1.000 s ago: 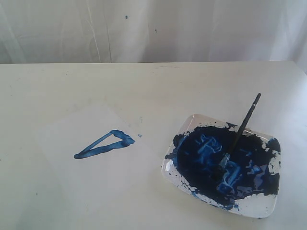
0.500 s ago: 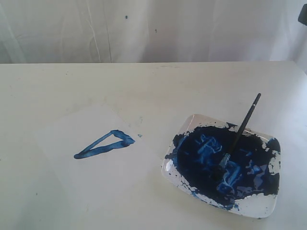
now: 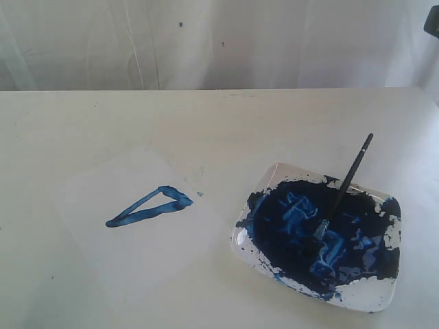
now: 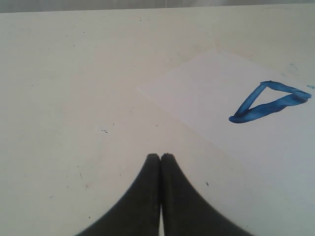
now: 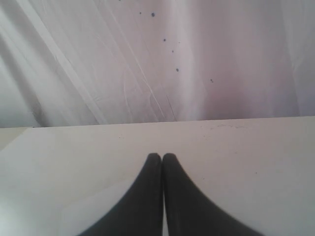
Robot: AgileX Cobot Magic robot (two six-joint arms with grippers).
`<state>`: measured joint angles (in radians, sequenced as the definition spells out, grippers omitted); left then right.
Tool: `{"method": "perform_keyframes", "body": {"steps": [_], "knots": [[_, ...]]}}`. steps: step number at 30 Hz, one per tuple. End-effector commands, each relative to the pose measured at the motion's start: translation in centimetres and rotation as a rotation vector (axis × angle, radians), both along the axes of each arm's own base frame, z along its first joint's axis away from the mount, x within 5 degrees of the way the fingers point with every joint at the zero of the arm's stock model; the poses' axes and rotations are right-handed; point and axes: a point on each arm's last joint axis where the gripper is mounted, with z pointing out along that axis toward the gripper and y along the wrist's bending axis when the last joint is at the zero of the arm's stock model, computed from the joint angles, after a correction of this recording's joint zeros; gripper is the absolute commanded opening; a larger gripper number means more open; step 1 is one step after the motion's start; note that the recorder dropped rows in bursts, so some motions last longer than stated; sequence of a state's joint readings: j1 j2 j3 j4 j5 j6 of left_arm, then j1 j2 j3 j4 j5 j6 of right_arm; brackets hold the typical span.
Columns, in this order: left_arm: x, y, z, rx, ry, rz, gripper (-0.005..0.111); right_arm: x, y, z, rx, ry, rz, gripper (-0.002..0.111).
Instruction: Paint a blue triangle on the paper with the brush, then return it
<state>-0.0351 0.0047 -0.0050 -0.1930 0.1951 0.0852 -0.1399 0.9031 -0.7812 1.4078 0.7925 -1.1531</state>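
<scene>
On thin square paper (image 3: 137, 255), thick-stroked blue triangle (image 3: 147, 214), slim brush (image 3: 346, 181) in paint-smeared dish (image 3: 367, 293)

Bristles of the brush (image 3: 350, 175) lie buried in the dish (image 3: 374, 296); a dark shape (image 3: 433, 22) is cut off at the exterior view's corner; edges of the paper (image 3: 151, 253) are faint.

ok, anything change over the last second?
A dark part, probably the right arm, entered the exterior view's top right corner; it was absent a second ago. Nothing taken or let go: left gripper and right gripper have their fingers shut, empty. The brush in the paint dish and the blue triangle on the paper stayed put.
</scene>
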Motion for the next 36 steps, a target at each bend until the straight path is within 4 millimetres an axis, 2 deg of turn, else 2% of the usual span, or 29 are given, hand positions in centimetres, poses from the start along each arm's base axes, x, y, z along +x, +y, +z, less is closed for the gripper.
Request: {"method": "perform_keyframes", "body": {"steps": [1,13,19,31,36], "knots": [[0.0,0.0,-0.1,-0.012,0.001,0.0,0.0,-0.1,0.0,0.0,-0.004,-0.01,0.0,0.0],[0.0,0.0,-0.1,-0.012,0.001,0.0,0.0,-0.1,0.1,0.0,0.001,-0.008,0.006,0.0],[0.0,0.0,-0.1,-0.012,0.001,0.0,0.0,0.0,-0.1,-1.1,0.0,0.022,-0.016,0.0],[0.0,0.0,-0.1,-0.012,0.001,0.0,0.0,0.0,-0.1,-1.1,-0.005,0.02,-0.018,0.0],[0.0,0.0,-0.1,-0.012,0.001,0.0,0.0,-4.1,-0.5,-0.4,-0.011,-0.123,-0.162,0.0]]}}
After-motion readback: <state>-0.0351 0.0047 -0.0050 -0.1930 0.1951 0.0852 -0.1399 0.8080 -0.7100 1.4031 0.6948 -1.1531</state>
